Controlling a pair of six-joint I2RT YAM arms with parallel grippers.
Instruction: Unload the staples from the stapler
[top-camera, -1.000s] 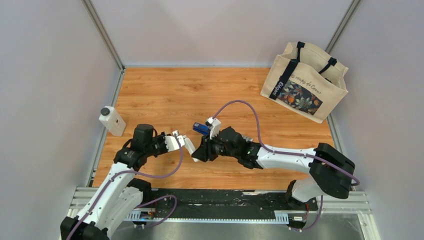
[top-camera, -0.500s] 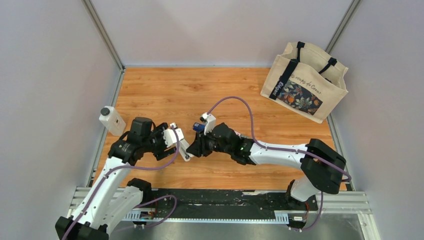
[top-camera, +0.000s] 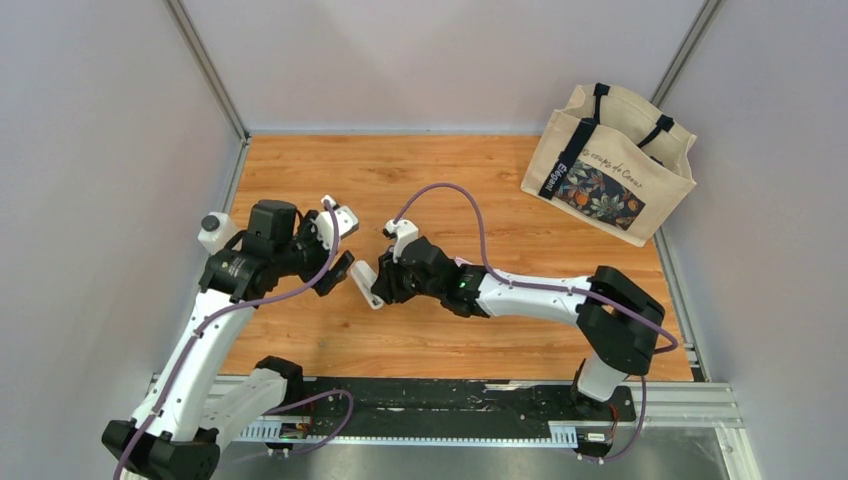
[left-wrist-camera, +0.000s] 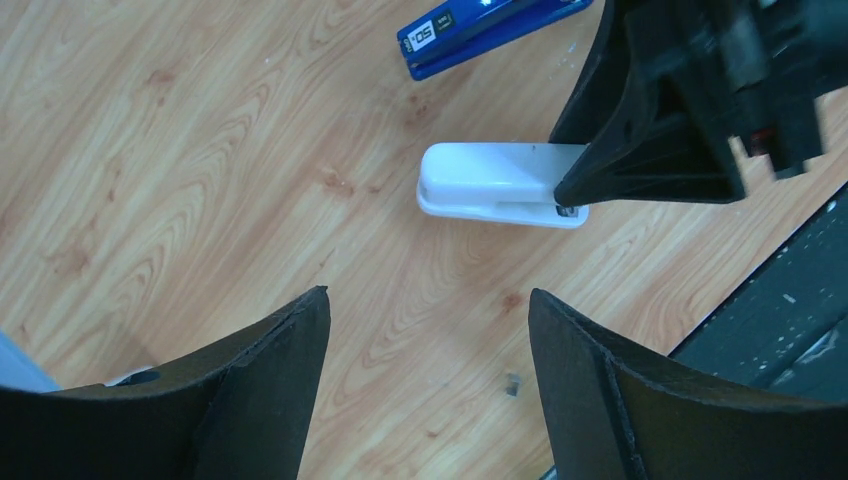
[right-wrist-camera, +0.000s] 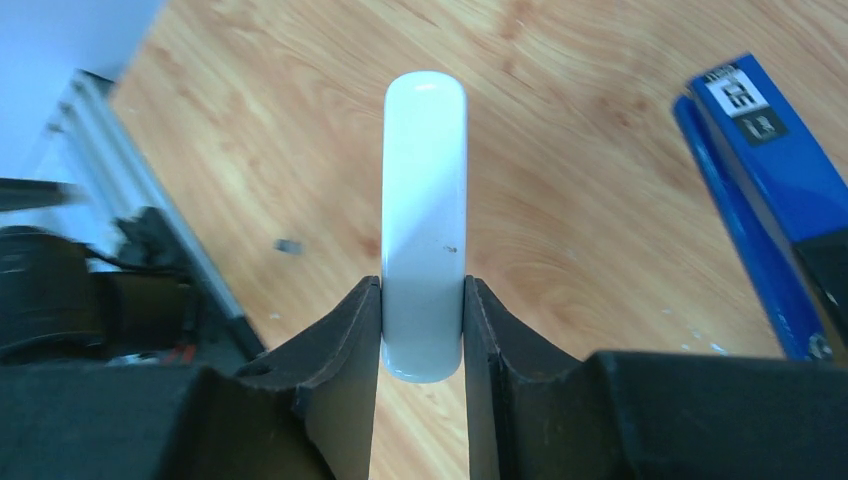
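Although the wooden table showed plenty of bare board on its far side, no staples showed anywhere on it, so unloading looked not yet begun. The tote bag stood in the far right corner, well apart. The left gripper hung over mid-table, fingers wide, holding nothing. The right gripper pinched one end of a white rounded stapler. The two grippers sat near each other, tight. A white dark-capped container crowded the left wall. A blue stapler lay flat, untouched, just beside the white one. A tiny dark speck lay nearby, unidentifiable.
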